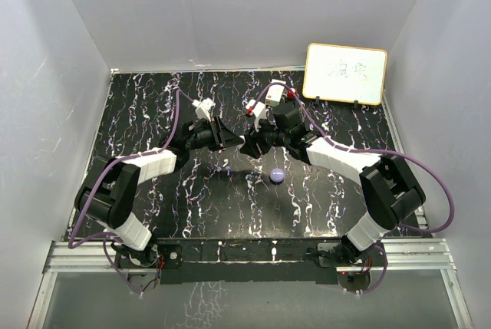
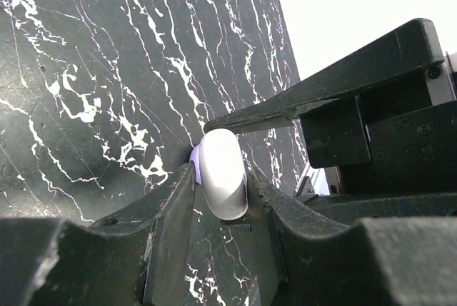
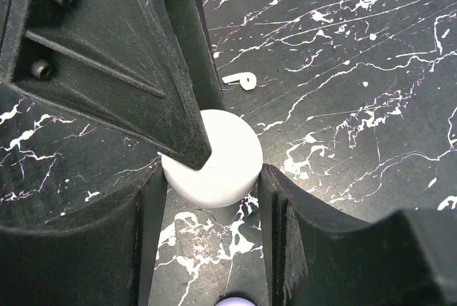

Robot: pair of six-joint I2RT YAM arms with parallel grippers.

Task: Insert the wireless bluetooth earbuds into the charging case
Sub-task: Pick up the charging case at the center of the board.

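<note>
A round white charging case (image 3: pixel 221 160) is between both grippers over the middle of the table (image 1: pixel 153 99). My left gripper (image 2: pixel 221 177) is still part open around its two flat faces; the case (image 2: pixel 223 174) shows edge-on between the fingers. My right gripper (image 3: pixel 213 177) is closed on its rim from both sides. In the top view the two grippers meet, left (image 1: pixel 238 145) and right (image 1: pixel 252 145), and hide the case. A white earbud (image 3: pixel 240 79) lies on the table in front and to the left of the case. A small purple earbud (image 1: pixel 222 169) lies near the left arm.
A round purple case (image 1: pixel 277 176) sits on the table just in front of the grippers; its top edge shows in the right wrist view (image 3: pixel 235 300). A whiteboard (image 1: pixel 345 74) stands at the back right. White walls enclose the table.
</note>
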